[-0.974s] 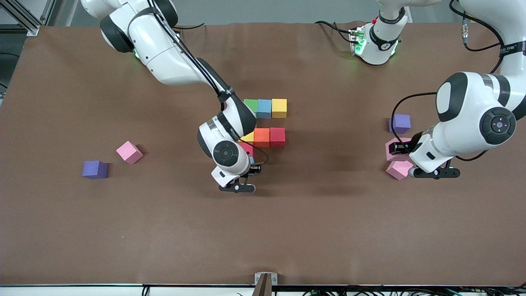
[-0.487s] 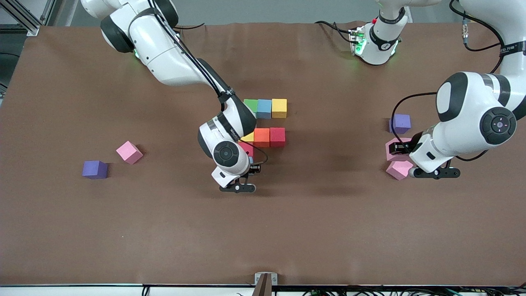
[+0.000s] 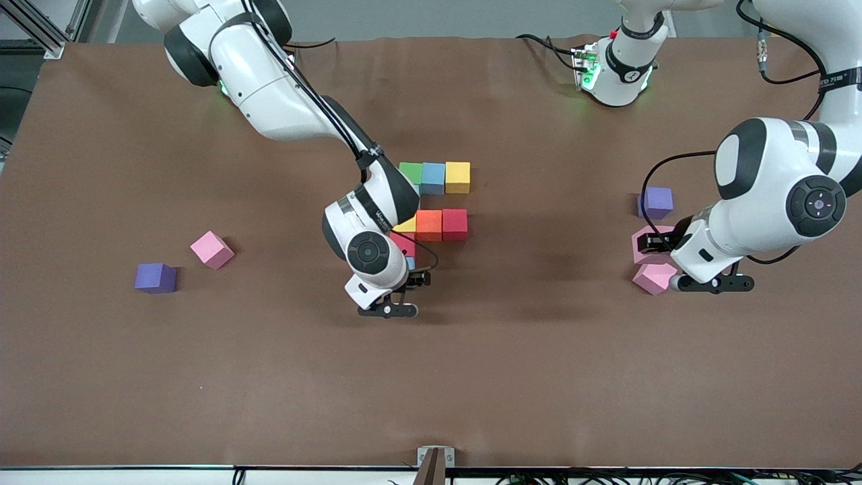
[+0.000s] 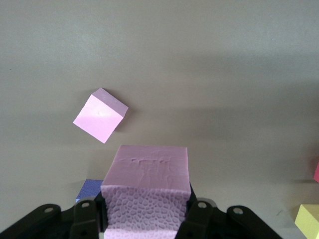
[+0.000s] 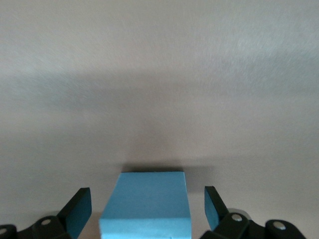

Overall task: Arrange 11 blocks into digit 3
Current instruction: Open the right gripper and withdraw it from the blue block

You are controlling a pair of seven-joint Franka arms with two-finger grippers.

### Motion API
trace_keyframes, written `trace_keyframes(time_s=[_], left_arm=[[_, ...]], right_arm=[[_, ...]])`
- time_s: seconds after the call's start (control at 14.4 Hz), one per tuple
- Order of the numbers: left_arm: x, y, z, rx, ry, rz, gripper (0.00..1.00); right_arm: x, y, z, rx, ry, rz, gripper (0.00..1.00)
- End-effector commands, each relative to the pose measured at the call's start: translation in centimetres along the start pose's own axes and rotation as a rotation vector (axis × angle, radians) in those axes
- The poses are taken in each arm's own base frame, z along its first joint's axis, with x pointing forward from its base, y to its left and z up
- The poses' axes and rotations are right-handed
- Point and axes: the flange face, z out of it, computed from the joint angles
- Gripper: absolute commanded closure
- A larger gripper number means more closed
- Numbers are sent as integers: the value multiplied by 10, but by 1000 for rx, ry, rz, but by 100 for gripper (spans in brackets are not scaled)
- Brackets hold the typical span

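Note:
The blocks form two rows mid-table: green [image 3: 409,172], light blue [image 3: 433,178] and yellow [image 3: 458,176], then a half-hidden yellow block [image 3: 406,226], orange [image 3: 429,224] and red [image 3: 454,223]. A red block [image 3: 404,243] peeks out under the right wrist. My right gripper [image 5: 147,205] stands open around a light blue block [image 5: 147,209] on the table, with gaps on both sides. At the left arm's end, my left gripper [image 4: 147,211] is shut on a pink block [image 4: 147,194]. Another pink block [image 3: 653,278] lies tilted beside it. One more pink block [image 3: 211,249] lies toward the right arm's end.
A purple cube [image 3: 656,202] sits beside the left gripper [image 3: 654,244]. Another purple cube [image 3: 155,277] lies next to the loose pink block at the right arm's end. A small bracket [image 3: 435,457] sits on the table edge nearest the camera.
The right gripper's fingers have spread apart and let go of the light blue block, and its wrist has shifted slightly. The left arm has not moved.

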Motion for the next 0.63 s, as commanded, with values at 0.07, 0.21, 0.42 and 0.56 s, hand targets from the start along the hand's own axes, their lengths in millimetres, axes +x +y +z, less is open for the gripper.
trace_keyframes(time_s=[0.07, 0.21, 0.42, 0.56], left_arm=[[4, 4, 4, -14, -16, -5, 57], [4, 13, 5, -14, -11, -37, 57], [9, 46, 13, -15, 8, -122, 57], [18, 76, 23, -14, 12, -189, 58]], right_arm=[[2, 10, -64, 13, -6, 18, 0], [8, 24, -104, 24, 10, 36, 0], [29, 83, -163, 14, 19, 109, 0], [46, 140, -201, 18, 25, 185, 0]])
